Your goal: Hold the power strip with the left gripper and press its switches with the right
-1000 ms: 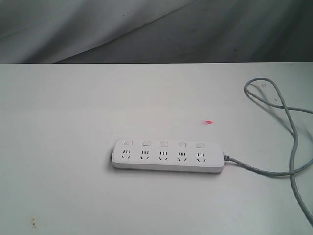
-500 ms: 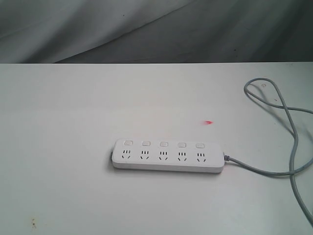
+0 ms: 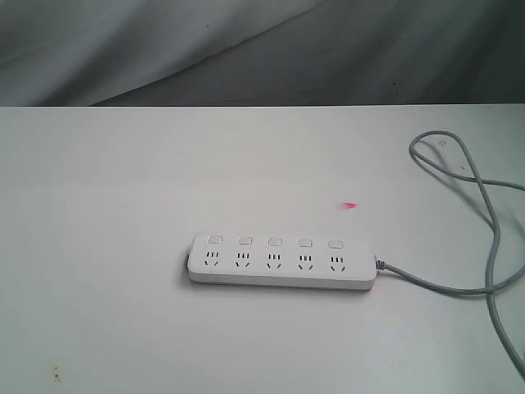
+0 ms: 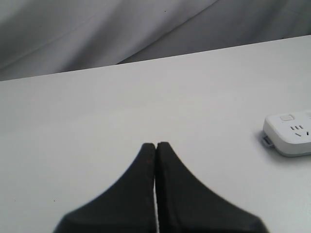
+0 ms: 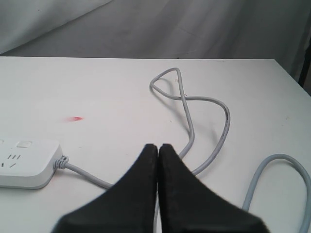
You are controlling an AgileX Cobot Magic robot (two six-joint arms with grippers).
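Observation:
The white power strip lies flat on the white table, its five sockets in a row. Above each socket sits one of the small white switches. Its grey cord leaves the right end and loops away. Neither arm shows in the exterior view. In the left wrist view my left gripper is shut and empty, well apart from the strip's end. In the right wrist view my right gripper is shut and empty above the cord, with the strip's cord end off to one side.
A small red mark lies on the table behind the strip. Grey cloth hangs behind the table's far edge. The table's right corner shows in the right wrist view.

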